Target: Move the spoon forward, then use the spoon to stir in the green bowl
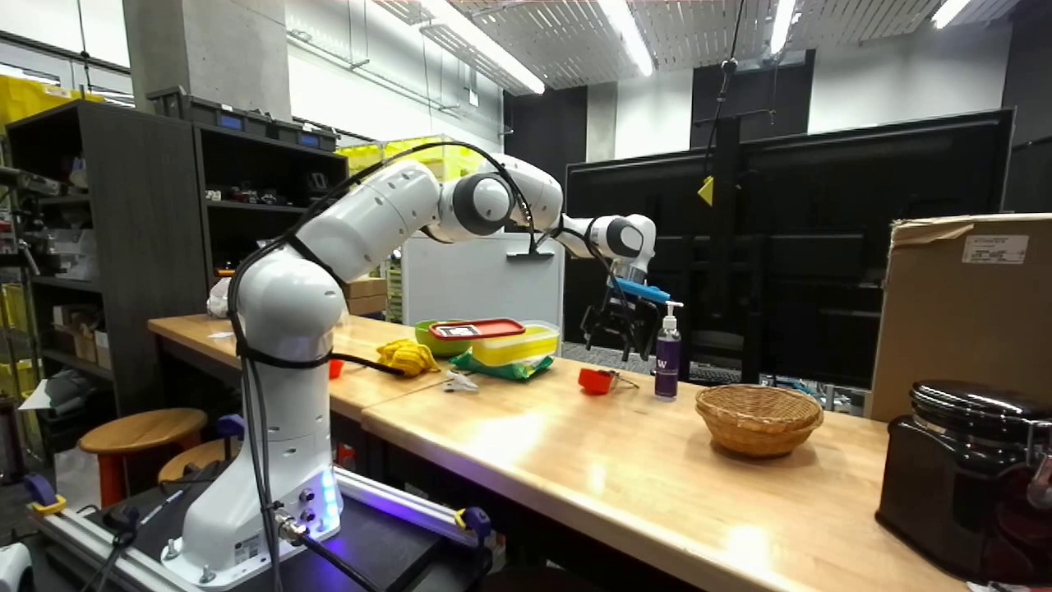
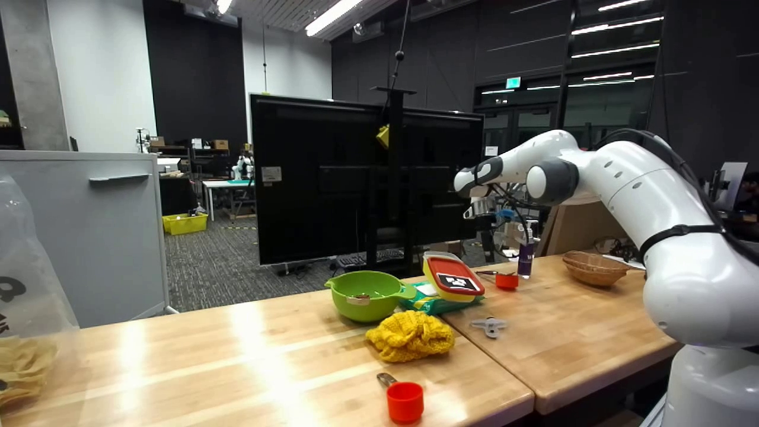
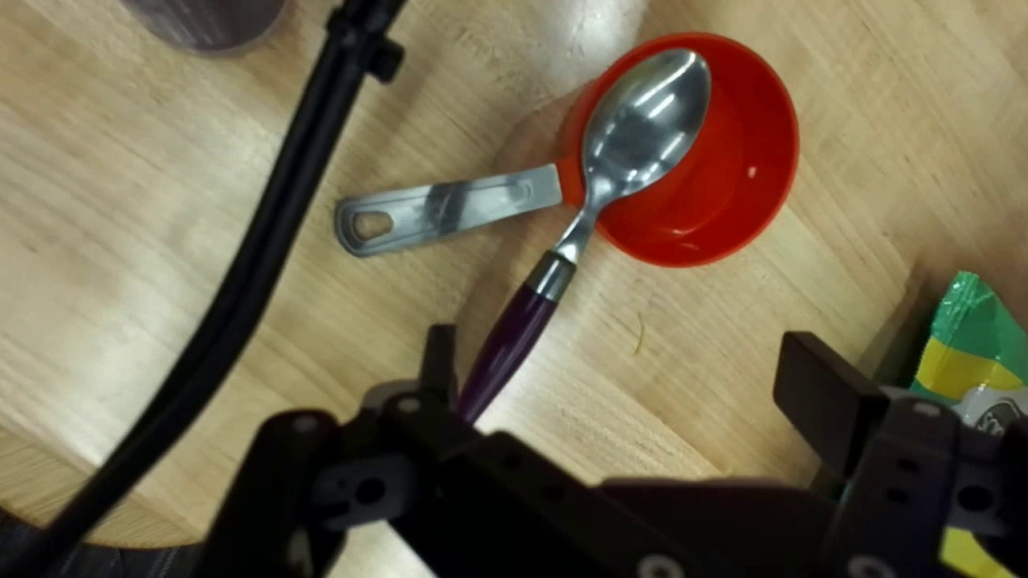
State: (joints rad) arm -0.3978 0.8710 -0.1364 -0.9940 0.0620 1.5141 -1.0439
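Spoon (image 3: 554, 277) lies ungrasped across a red measuring cup (image 3: 723, 197); the gripper (image 3: 626, 369) has its fingers (image 3: 823, 393) spread. Moving and stirring (seemingly everything) remain; the green mixing bowl (image 2: 369, 311) sits left of that cup in both exterior views.

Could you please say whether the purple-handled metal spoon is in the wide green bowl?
Out of the bowl: in the wrist view, the spoon lies partly over the round red cup.
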